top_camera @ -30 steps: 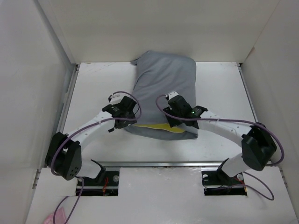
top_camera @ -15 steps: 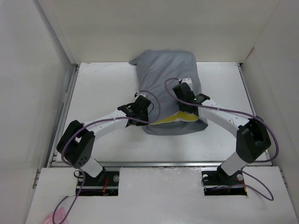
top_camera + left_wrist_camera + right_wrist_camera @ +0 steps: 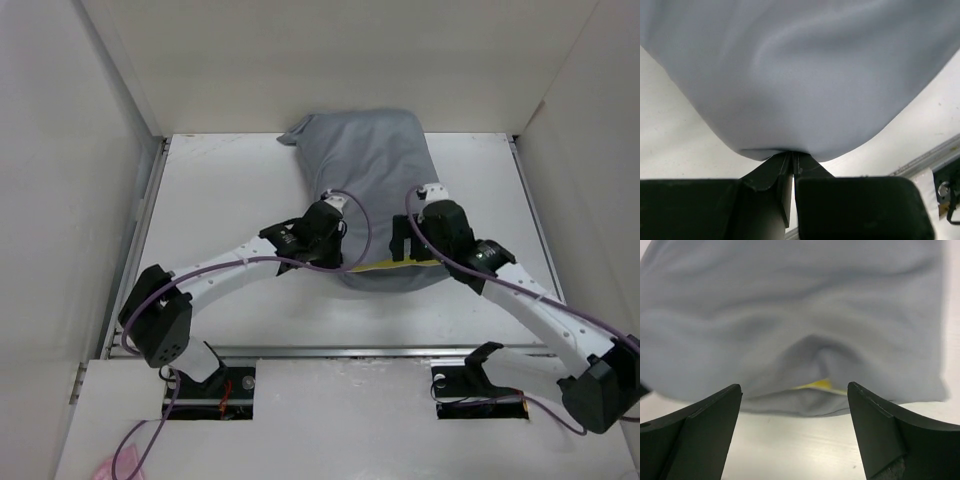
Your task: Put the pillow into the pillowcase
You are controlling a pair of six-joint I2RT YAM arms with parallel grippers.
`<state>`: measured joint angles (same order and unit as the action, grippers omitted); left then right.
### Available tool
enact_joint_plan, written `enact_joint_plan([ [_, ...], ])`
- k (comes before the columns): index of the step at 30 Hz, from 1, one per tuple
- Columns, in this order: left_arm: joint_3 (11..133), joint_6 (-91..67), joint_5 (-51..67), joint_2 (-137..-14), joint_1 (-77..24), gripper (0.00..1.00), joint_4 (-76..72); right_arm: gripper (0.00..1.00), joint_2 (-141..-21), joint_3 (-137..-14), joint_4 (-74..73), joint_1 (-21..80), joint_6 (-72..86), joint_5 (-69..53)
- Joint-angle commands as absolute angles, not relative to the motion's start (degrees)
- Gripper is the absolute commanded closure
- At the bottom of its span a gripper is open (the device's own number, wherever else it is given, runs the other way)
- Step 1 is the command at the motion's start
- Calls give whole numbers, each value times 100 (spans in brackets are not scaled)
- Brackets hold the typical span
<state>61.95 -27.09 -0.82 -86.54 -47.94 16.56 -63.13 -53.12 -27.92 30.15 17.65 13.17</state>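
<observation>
1. Two arms seen from above: left gripper [image 3: 333, 238] and right gripper [image 3: 414, 242] flanking the near, open end of the pillowcase [image 3: 368, 175], lying mid-table [image 3: 215, 190]; only a thin yellow strip of the pillow [image 3: 385, 265] showing at the mouth.
2. Left wrist: fingers pinched shut on a fold of grey hem.
3. Right wrist: fingers spread wide, holding nothing, facing the mouth and its yellow sliver.
4. Likely risks: a one-sided pull skewing the hem; the thin pinched fold slipping free, baring the foam edge.

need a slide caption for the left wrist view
Left pincer shut on the edge of the grey pillowcase, its fabric bulging above the white table.
</observation>
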Motion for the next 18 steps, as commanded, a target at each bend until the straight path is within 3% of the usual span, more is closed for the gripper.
enact_joint_plan([
  [1, 6723, -2443, 70, -8210, -4913, 100, 1678, 8, -6346, -4817, -2426, 3462, 1477, 220],
  [5, 6837, -2443, 18, -8209, -4965, 100, 1889, 9, -6529, -4474, -2032, 3630, 1687, 167],
  [15, 6838, -2548, -158, -8147, -5150, 100, 2197, 9, -6768, -4079, -417, 3735, 2724, 1520],
  [18, 6899, -2549, -211, -8034, -5203, 100, 2320, 24, -6610, -3624, 739, 3735, 2962, 1975],
])
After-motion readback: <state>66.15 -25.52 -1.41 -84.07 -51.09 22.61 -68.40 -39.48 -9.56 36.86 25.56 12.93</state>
